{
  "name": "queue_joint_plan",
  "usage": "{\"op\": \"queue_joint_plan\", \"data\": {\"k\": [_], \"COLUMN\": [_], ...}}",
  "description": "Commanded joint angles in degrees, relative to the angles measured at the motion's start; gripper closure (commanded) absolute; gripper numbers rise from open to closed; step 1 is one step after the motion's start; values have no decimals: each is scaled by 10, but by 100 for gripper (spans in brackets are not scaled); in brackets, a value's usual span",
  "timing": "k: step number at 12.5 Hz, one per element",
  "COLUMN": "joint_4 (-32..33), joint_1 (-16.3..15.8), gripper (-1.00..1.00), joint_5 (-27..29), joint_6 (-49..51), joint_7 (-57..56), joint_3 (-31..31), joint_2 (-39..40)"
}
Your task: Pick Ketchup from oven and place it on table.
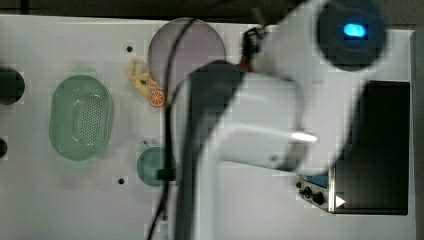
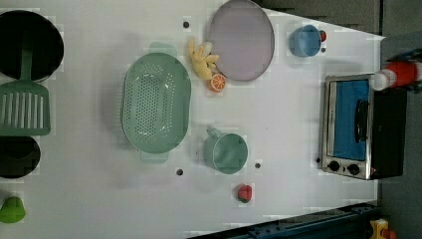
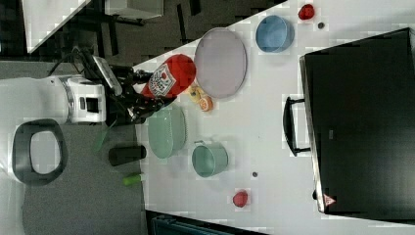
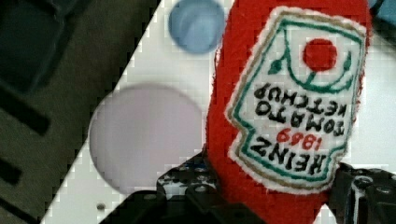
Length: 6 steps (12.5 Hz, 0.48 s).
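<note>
Gripper: the gripper (image 4: pixel 268 196) is partly closed around the lower end of the Ketchup (image 4: pixel 289 93), one dark finger on each side of the red body; in the right view it sits left of centre, holding the bottle (image 3: pixel 169 78) in the air.
Ketchup: a soft red bottle with a white label reading Heinz Tomato Ketchup; in the left view it shows at the right edge (image 2: pixel 400 74), white cap pointing to the left view's left, just above the oven.
Oven: the oven (image 2: pixel 361 127) stands on the right side of the left view, door shut, handle and two knobs facing the open tabletop; its black top fills the right side of the right view (image 3: pixel 362 122).
Table: the table (image 2: pixel 278 114) is white, with dark holes scattered over it.
Open room: a bare strip of tabletop lies between the oven front and the green cup (image 2: pixel 226 152) in the left view.
Crowded part: the green colander (image 2: pixel 157 102), grey plate (image 2: pixel 241 40), orange slice (image 2: pixel 217 82) and yellow toy (image 2: pixel 201 59) cluster at upper centre of the left view.
Edges: the blue cup (image 2: pixel 304 41) is near the upper table edge; a red strawberry toy (image 2: pixel 244 193) lies near the lower edge.
</note>
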<state>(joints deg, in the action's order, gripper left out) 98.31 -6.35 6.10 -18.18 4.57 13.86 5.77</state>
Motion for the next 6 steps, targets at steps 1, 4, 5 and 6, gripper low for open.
{"op": "queue_joint_plan", "data": {"k": [1,4,5,6], "joint_4": [75,166,201,227], "joint_1": [-14,-12,-12,-12], "gripper": [-20,-20,-20,-20], "joint_5": [-12,-32,-37,-37], "joint_6": [5,-85,-118,-144], "joint_7": [-14,-14,-14,-14], "joint_3": [-59,-54,-52,-50], "joint_2": [-6,-6,-5,-4]}}
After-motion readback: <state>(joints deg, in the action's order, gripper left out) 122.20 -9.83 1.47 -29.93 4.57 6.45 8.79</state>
